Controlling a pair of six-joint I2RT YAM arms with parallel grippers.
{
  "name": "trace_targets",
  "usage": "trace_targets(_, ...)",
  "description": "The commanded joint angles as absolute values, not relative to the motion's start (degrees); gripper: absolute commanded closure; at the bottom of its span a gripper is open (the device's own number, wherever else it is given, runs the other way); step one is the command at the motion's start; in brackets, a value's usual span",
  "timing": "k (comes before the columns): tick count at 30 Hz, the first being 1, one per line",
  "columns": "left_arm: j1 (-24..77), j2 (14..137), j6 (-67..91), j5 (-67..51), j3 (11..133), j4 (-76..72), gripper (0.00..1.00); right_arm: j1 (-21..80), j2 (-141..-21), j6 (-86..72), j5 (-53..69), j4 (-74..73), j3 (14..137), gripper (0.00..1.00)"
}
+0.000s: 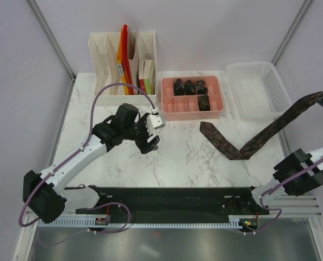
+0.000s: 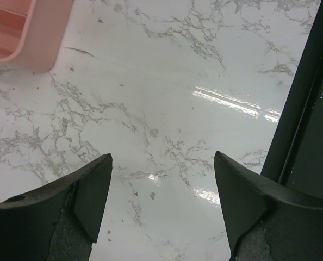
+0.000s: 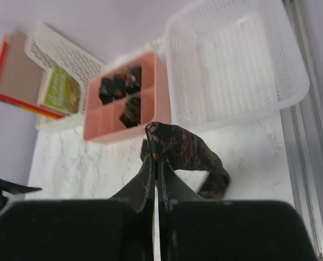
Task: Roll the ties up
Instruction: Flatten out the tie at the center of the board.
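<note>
The long tie [image 1: 270,133] is dark brown with a fine reddish pattern, and the rolled ties [image 1: 190,87] look equally dark in the pink tray [image 1: 191,115]. The tabletop [image 1: 178,157] is white marble with grey veins. The basket [image 1: 254,89] is white, with a lattice pattern.
</note>
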State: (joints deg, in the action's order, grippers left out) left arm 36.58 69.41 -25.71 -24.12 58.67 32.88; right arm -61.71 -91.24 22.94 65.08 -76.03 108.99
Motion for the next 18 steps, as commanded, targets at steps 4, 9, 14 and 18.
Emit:
trace_targets(4,32.2,66.0,-19.6,-24.9,60.3,30.9,0.17,-70.8,-91.2,-40.8,80.7,-40.9,124.5,1.00)
trace_targets(9,26.8,66.3,-14.9,-30.0,61.1,29.5,0.18,-64.4,-79.6,-83.5,76.8,27.1,104.2,1.00)
trace_targets(14,25.8,65.7,-13.9,-30.4,60.5,29.5,0.18,-43.2,-73.0,-51.6,67.5,-5.8,96.8,1.00)
trace_targets(18,25.3,64.3,-13.8,-29.4,59.3,29.5,0.18,-27.8,-73.8,-34.1,54.7,-24.9,93.5,1.00)
